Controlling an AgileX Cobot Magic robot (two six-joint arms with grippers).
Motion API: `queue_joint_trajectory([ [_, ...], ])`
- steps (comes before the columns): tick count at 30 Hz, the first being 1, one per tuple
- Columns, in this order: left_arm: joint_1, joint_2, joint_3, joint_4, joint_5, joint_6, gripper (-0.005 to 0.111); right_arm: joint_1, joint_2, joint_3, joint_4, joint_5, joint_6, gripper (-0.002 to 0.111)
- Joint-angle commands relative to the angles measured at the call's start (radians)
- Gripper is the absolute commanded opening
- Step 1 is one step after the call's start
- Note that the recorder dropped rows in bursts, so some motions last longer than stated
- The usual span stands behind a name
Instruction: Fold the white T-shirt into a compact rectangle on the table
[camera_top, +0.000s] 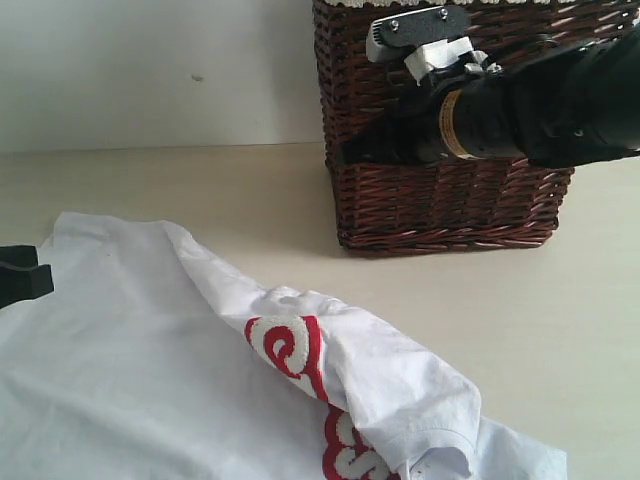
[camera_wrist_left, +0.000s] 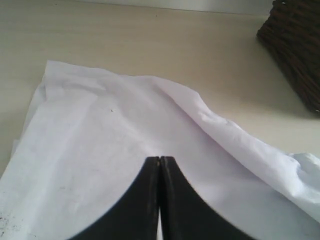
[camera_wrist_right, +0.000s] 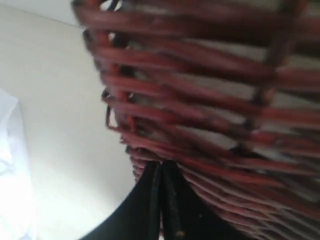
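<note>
The white T-shirt (camera_top: 150, 380) lies part-folded along the counter's (camera_top: 520, 320) near edge, one side turned over its red lettering (camera_top: 312, 352). The left pincer (camera_wrist_left: 159, 159), clenched on nothing, sits over the cloth. The right pincer (camera_wrist_right: 161, 164), likewise clenched empty, is close against the wicker basket (camera_top: 440, 205) by the far edge.

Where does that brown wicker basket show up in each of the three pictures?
Exterior view: the wicker basket stands upper right.
Left wrist view: only one corner of it, at the frame's edge.
Right wrist view: close up, filling most of the frame.
Shared landmark: the white T-shirt, visible in all three.
</note>
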Motion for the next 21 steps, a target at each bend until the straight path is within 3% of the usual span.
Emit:
queue_joint_trajectory([
  [1,-0.007,-0.009,0.005,0.007,0.001,-0.007,0.000,-0.013,0.099,-0.058,-0.008,-0.075,0.004,0.000],
  [4,-0.007,-0.009,0.005,0.006,0.006,-0.007,0.000,-0.035,0.104,-0.029,0.000,0.143,0.002,0.000],
  [13,-0.007,-0.009,0.005,0.006,-0.009,-0.007,0.000,-0.241,0.092,-0.008,0.000,0.093,-0.024,0.000],
  [21,-0.007,0.002,0.005,0.006,-0.013,-0.007,0.000,-0.265,0.034,-0.005,-0.071,-0.406,0.001,0.000],
])
